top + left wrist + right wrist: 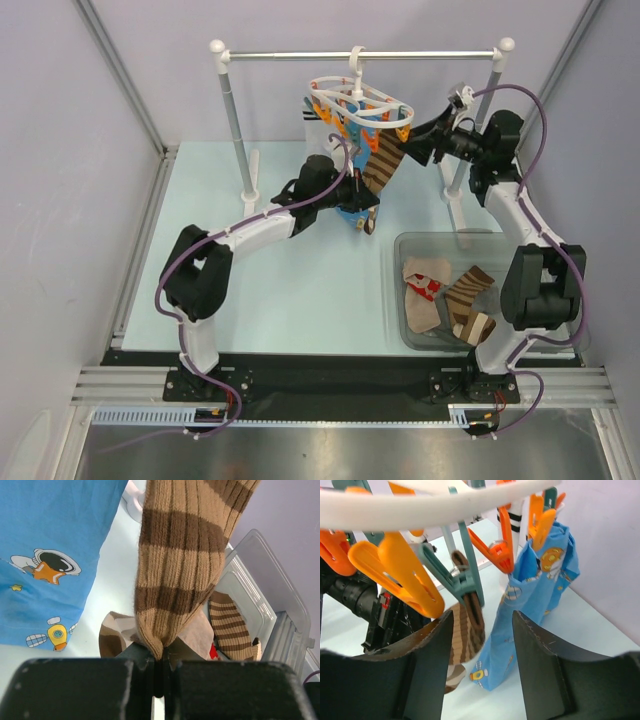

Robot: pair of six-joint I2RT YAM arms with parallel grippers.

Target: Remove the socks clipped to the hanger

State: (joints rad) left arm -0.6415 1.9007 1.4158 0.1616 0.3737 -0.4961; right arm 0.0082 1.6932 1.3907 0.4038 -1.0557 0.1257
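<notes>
1. We see the left gripper point(159, 675) pinching the lower end of the brown-and-tan striped knit sock point(180, 555).
2. We find that sock hanging from a teal clip point(467, 582) on the white plastic oval hanger point(420, 505).
3. The right gripper point(482, 630) stands spread, close before that clip.

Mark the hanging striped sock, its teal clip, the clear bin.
Brown-and-tan striped knit sock point(180, 555): left wrist view, ribbed middle.
Teal plastic clip point(462, 582): right wrist view, body.
Clear plastic bin point(399, 290): top view, left rim.
</notes>
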